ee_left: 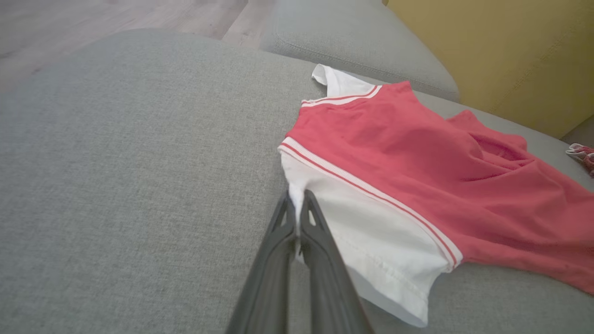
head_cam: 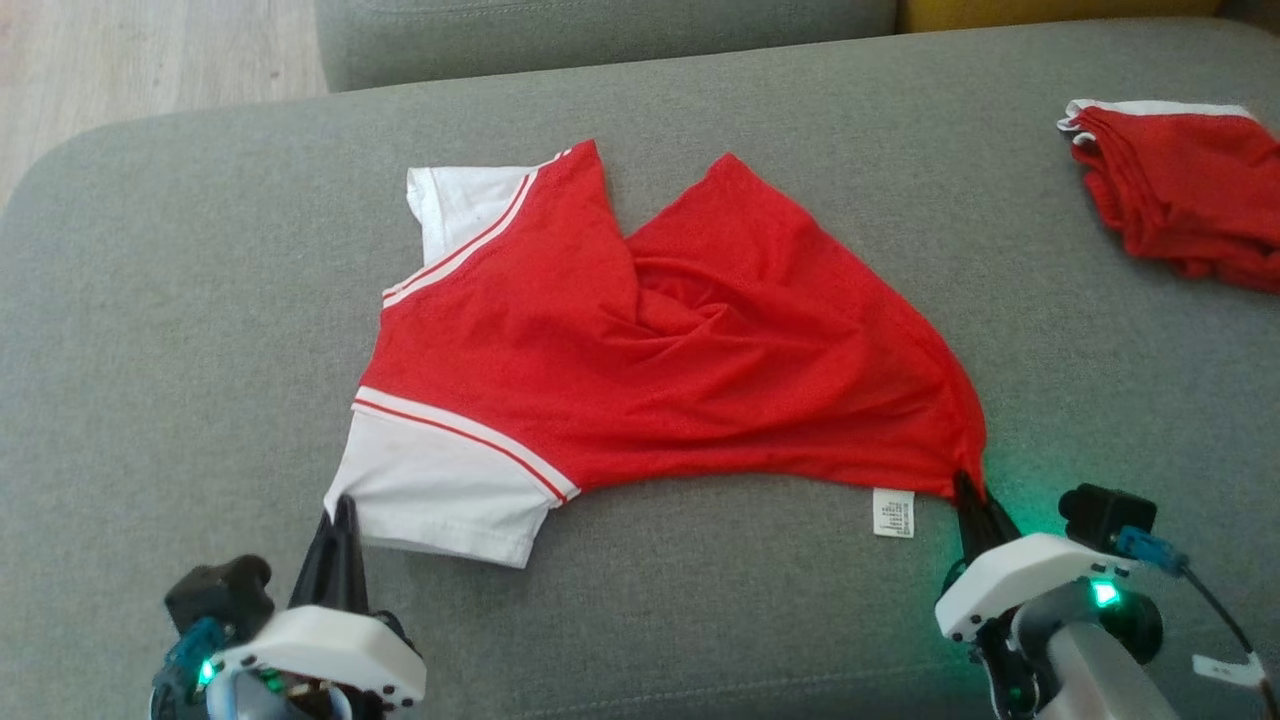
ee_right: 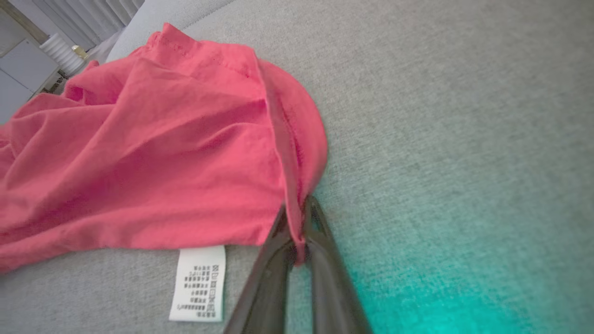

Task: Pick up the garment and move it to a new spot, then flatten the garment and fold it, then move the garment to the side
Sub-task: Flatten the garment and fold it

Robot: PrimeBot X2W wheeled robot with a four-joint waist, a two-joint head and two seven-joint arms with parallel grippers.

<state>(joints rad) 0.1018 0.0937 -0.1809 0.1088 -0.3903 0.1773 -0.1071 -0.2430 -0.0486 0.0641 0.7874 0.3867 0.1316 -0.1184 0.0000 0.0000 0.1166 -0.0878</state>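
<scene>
My left pincer [head_cam: 343,508] clamps the white sleeve [head_cam: 440,490] of the red garment [head_cam: 680,390]; my right pincer [head_cam: 968,487] pinches its hem [head_cam: 760,478], lower right.

- Garment [head_cam: 640,340] spread on the seat cushion [head_cam: 200,300], centre of the scene, sleeves to the left, hem to the right.
- Near sleeve [head_cam: 440,490] at the garment's near-left corner, its outer edge pinched between the tips of the left gripper [head_cam: 343,505].
- Near-right hem corner clamped in the right gripper [head_cam: 968,488], at near right.
- Care label [head_cam: 893,513] flat on the cushion at the garment's near edge, just left of the right gripper.
- Second garment [head_cam: 1190,190] at far right, well apart from the first.
- Back cushion [head_cam: 600,30] behind, along the far edge; floor [head_cam: 130,50] beyond at far left.
</scene>
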